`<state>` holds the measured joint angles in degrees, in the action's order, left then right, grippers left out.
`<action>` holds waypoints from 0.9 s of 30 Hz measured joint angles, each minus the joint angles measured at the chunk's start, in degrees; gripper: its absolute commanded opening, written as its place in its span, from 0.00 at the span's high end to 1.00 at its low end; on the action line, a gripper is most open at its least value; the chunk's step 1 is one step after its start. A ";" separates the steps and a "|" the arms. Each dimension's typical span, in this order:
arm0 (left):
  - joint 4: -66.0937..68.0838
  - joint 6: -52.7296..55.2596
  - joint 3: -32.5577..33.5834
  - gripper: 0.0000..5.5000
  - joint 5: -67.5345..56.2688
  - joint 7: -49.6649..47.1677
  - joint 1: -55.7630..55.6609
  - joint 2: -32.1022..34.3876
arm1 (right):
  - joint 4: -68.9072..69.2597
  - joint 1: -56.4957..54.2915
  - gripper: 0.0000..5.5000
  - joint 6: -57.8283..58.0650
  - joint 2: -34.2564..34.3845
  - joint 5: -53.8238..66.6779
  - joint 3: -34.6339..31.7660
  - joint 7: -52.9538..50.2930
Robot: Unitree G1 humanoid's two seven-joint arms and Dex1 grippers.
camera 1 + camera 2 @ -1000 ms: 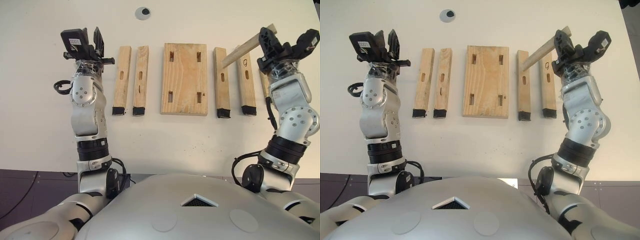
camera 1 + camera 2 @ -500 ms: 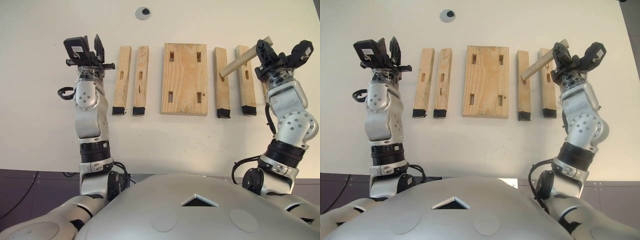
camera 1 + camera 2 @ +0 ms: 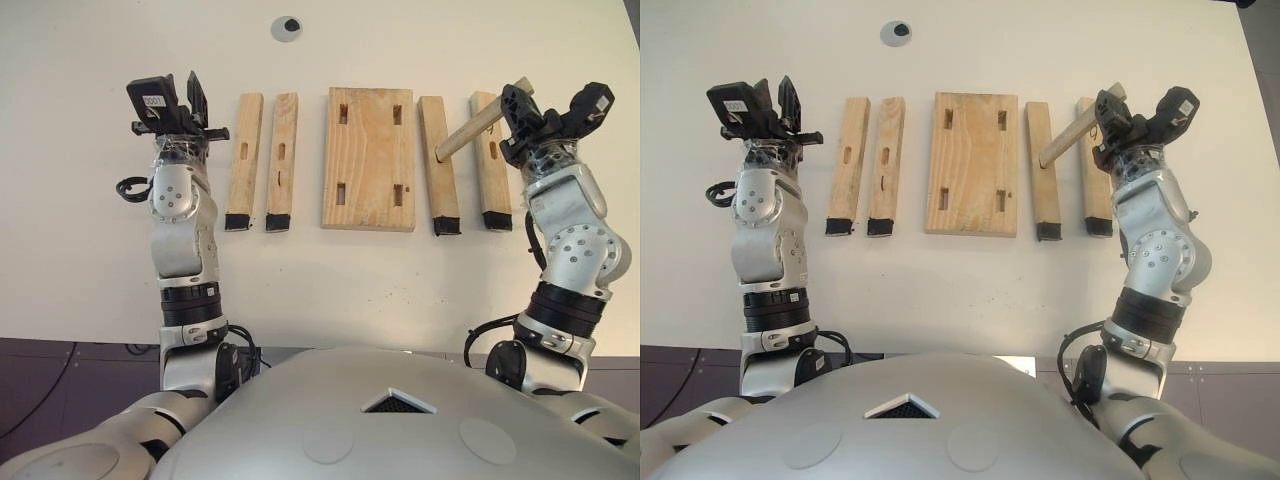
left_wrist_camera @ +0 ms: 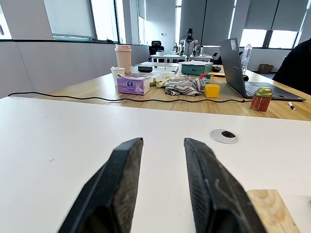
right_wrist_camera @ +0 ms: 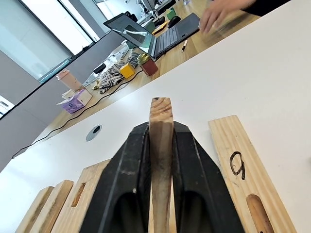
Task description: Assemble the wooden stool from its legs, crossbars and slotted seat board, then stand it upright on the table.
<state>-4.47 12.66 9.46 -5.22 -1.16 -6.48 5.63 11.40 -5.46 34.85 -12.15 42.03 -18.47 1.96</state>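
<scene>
The slotted seat board [image 3: 368, 157] lies flat at the table's middle. Two legs [image 3: 244, 160] [image 3: 281, 160] lie left of it and two legs [image 3: 438, 164] [image 3: 490, 158] lie right of it, all with dark feet toward me. My right gripper [image 3: 522, 108] is shut on a thin crossbar [image 3: 470, 129] [image 5: 160, 145], which slants over the right pair of legs with its free end in the inner leg's slot. My left gripper [image 3: 197, 95] [image 4: 160, 145] stands open above bare table, left of the left legs, holding nothing.
A round cable grommet [image 3: 286, 26] sits in the table at the back, beyond the seat board. Bare white table [image 3: 350, 280] stretches between the parts and the front edge. Behind the table stands a wooden desk [image 4: 194, 99] with a laptop and clutter.
My right gripper has carried the crossbar leftward and lower, bringing its free end into the inner right leg's slot. My left arm shifted slightly right and lower early on, then held.
</scene>
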 measured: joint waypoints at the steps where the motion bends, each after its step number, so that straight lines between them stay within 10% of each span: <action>1: 0.00 0.00 -0.01 0.72 0.00 0.01 0.01 0.00 | 0.10 0.77 0.93 -2.30 0.05 -1.99 1.18 0.60; 27: 0.31 0.13 2.26 0.72 -0.92 -3.44 0.46 -3.21 | -4.25 5.13 0.93 -21.13 -6.85 -24.31 11.40 13.02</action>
<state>-4.16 12.79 11.72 -6.14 -4.60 -6.02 2.42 7.15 -0.33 13.72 -19.00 17.72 -7.06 14.98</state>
